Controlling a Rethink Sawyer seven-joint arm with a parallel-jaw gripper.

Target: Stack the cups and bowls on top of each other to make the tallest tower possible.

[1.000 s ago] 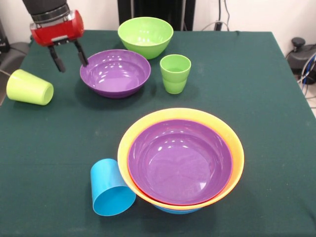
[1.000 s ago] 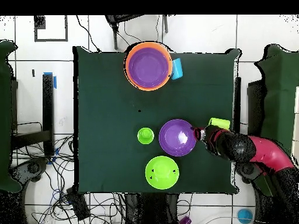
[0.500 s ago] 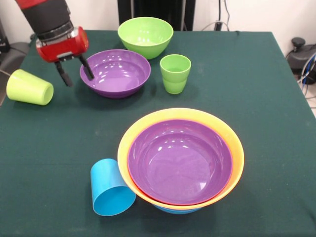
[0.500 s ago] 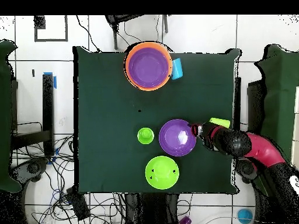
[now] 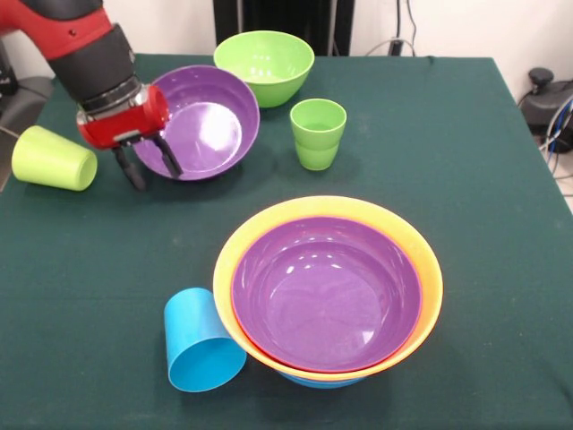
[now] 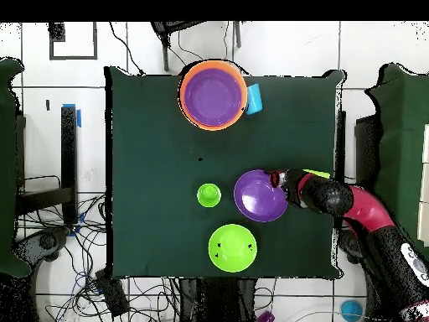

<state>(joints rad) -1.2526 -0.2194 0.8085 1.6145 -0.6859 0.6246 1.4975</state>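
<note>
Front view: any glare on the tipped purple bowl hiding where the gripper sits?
Front view: a bright patch sits inside the tipped purple bowl, away from the gripper at its rim. Overhead view: also a bright patch on that bowl.

blue bowl [image 5: 322, 380] mostly hidden beneath tower [image 5: 328, 287] (only a sliver)

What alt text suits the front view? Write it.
A red pincer presses against the rim of a tilted purple bowl on a green table. Nearby are a green bowl, three cups, and a nested tower.
</note>
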